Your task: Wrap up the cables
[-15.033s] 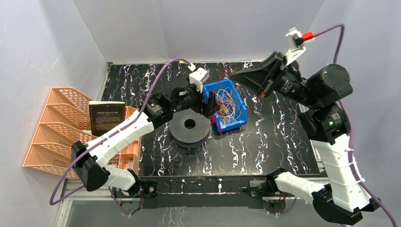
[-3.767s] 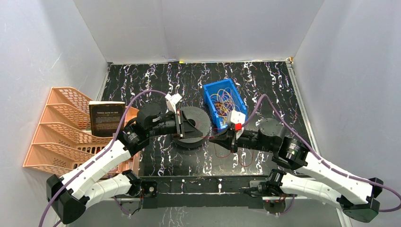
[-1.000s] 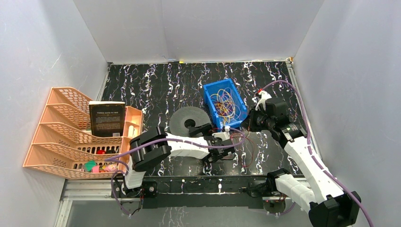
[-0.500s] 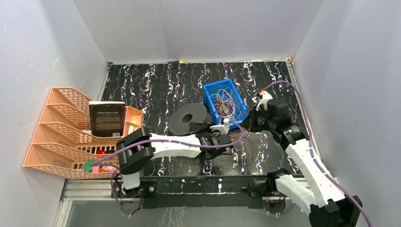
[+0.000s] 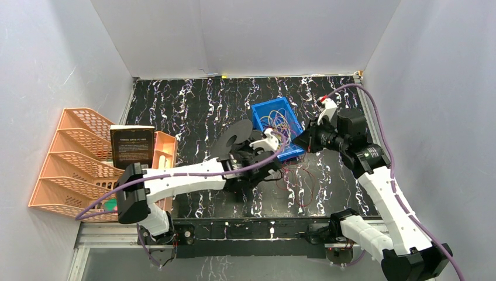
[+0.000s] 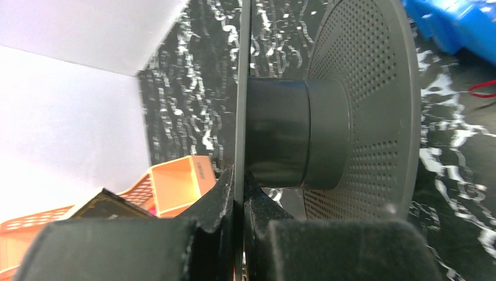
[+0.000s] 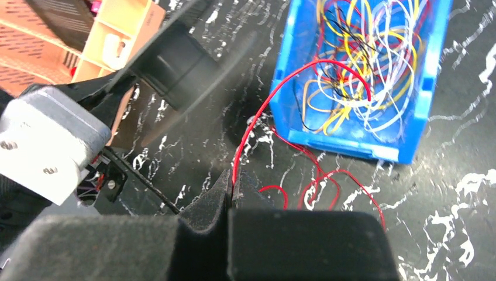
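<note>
- The left gripper [image 6: 238, 196] is seen clamped shut on the thin edge of one flange of a black spool [image 6: 292, 140].
- The spool is held tilted up on edge over the table [image 5: 175, 111], just left of a blue bin [image 7: 436, 70]. Its dark hub and its second, perforated flange are shown in the left wrist view.
- The right gripper [image 7: 233, 186] is seen closed, with one red strand [image 7: 257, 120] pinched between its fingertips.
- From the pinch, the red strand is carried up in an arc over the near left wall of the bin and into the tangle inside.
- The cables [image 7: 362, 64] are mostly found in the blue bin as a loose tangle of yellow, red, orange, purple and white wires.
- More red wire is spread in loose loops on the table just near of the bin, between the two arms.
- The bin is placed right of the table's centre, with the right gripper just beside its right near corner.
- An orange tray rack [image 5: 70, 158] is set at the left edge of the table, and a dark book [image 5: 132, 146] is stood against it.
</note>
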Tool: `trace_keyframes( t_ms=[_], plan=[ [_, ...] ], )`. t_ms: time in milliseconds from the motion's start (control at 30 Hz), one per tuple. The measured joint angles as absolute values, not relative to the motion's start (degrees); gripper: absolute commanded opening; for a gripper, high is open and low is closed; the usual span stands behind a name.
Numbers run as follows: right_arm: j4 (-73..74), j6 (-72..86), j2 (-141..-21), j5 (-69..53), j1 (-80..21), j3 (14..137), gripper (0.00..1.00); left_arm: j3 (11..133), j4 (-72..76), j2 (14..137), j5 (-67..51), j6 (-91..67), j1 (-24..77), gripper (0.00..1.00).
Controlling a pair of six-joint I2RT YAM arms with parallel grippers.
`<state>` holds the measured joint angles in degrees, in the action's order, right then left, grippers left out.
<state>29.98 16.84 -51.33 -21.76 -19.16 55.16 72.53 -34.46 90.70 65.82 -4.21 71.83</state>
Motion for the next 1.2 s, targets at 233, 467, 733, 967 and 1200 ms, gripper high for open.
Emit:
trace_keyframes(
  t_ms=[233,467,733,967,1200],
  plan=[
    [29.95,12.73,-54.00,-30.85,-19.22,59.53,0.00,75.35,-40.05,83.79,50.28,-10.96,64.84,0.00],
    [31.66,7.33,-57.23,-35.86,-24.05,65.01,0.00,75.35,-43.16,80.75,35.03,-15.09,57.39,0.00],
    [36.45,-0.36,-66.26,-34.65,-37.26,73.69,0.00,71.57,-43.16,79.40,25.78,-21.96,56.47,0.00],
    [42.15,-6.39,-70.19,-34.65,-38.02,77.28,0.00,66.94,-40.71,76.16,22.57,-24.53,55.96,0.00],
    [45.12,-9.02,-71.11,-37.80,-38.68,77.67,0.00,65.21,-38.17,75.11,20.40,-25.12,55.59,0.07]
  ],
)
